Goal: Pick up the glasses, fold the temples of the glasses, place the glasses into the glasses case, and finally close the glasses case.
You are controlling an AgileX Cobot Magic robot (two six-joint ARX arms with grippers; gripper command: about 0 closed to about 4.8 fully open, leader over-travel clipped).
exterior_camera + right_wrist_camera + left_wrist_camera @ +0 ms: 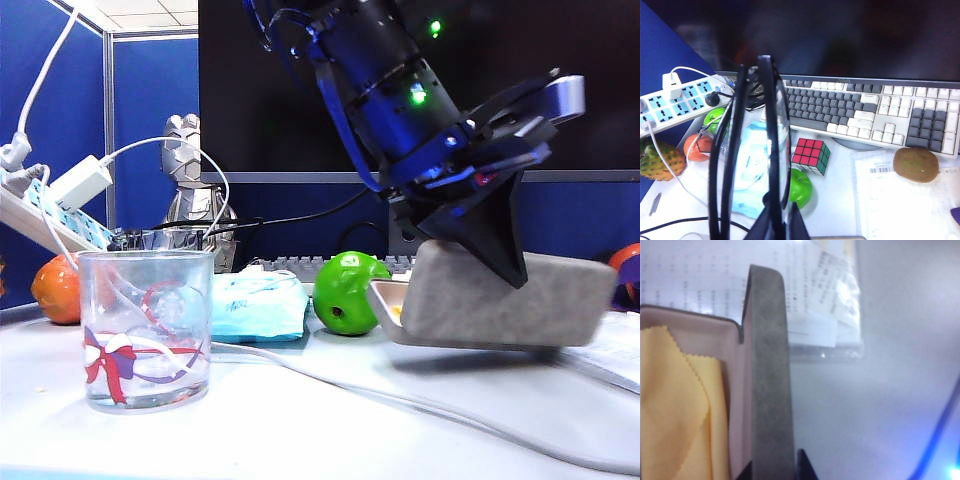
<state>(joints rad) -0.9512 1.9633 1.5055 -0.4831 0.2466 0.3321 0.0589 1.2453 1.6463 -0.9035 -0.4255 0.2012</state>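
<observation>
We have the glasses (pixel 752 150) pinched in the right gripper (pixel 777 227), jaws nearly shut on the frame; the temples (pixel 722 155) lie close against the lenses, so we judge them folded. The exterior view does not show this gripper or the glasses, so we cannot place them over the table beyond saying they hang above the apple (pixel 800 187), the tissue pack (pixel 752 165) and the cube (pixel 811 156), with the keyboard (pixel 865 112) farther off.

The case (pixel 500 295) sits right of centre on the table (pixel 330 430), just right of the apple. The left gripper (pixel 490 235) comes down on it from above, jaws narrowed on the grey lid edge (pixel 771 385), holding the case partly open and tipped. Inside, a yellow cloth (pixel 675 405) lies on the pale lining.

The glasses look light, thin and easily bent; the lenses are smooth and would scratch or slip. We would grip the frame at the bridge or rim, never the temples. The case looks stiff under soft felt, which should give the pads good friction, though the hinge may spring, so the lid edge is the sensible hold. The cloth may bunch under the glasses.
</observation>
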